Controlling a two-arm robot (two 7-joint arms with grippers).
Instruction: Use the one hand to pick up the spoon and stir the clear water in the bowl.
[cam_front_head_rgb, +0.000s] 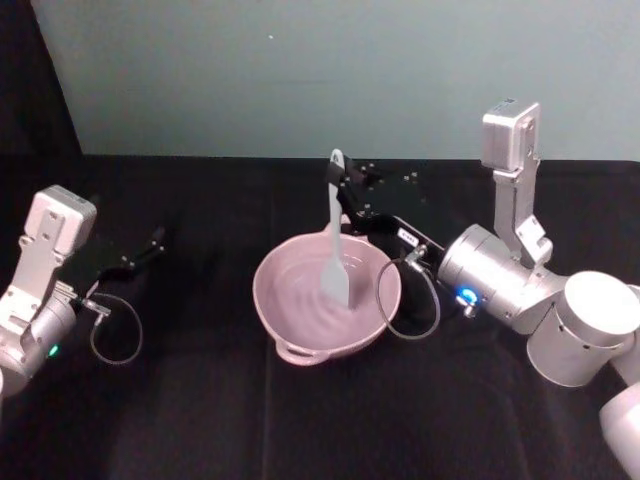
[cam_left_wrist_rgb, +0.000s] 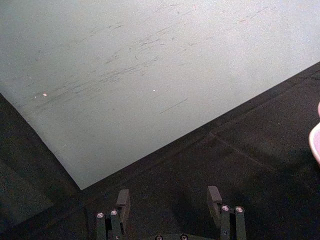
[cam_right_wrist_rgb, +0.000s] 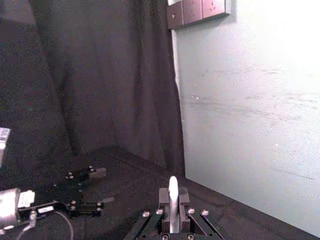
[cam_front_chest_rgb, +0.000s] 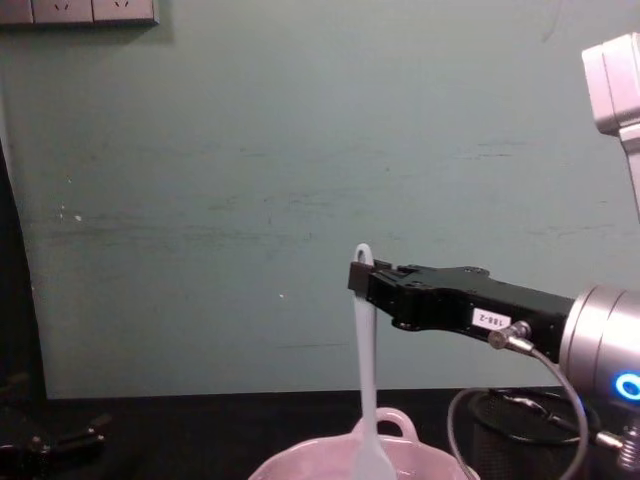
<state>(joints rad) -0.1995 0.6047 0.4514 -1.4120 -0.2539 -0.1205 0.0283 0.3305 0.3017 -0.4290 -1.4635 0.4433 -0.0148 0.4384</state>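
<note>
Right gripper (cam_front_head_rgb: 343, 187), frame centre: fingers clenched on the upper handle of the spoon (cam_front_head_rgb: 333, 240). The spoon's long axis is near vertical, with the paddle directly below the fingers inside the bowl (cam_front_head_rgb: 262, 300). Left gripper (cam_front_head_rgb: 152, 243), far left: fingers released, parked.

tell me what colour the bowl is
Pale pink, plain with no pattern. The bowl shows best in the head view.

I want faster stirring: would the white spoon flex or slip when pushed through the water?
Probably flexes slightly: the spoon has a long, slim handle. It might pivot, since the right gripper pinches only its top end, above the bowl.
</note>
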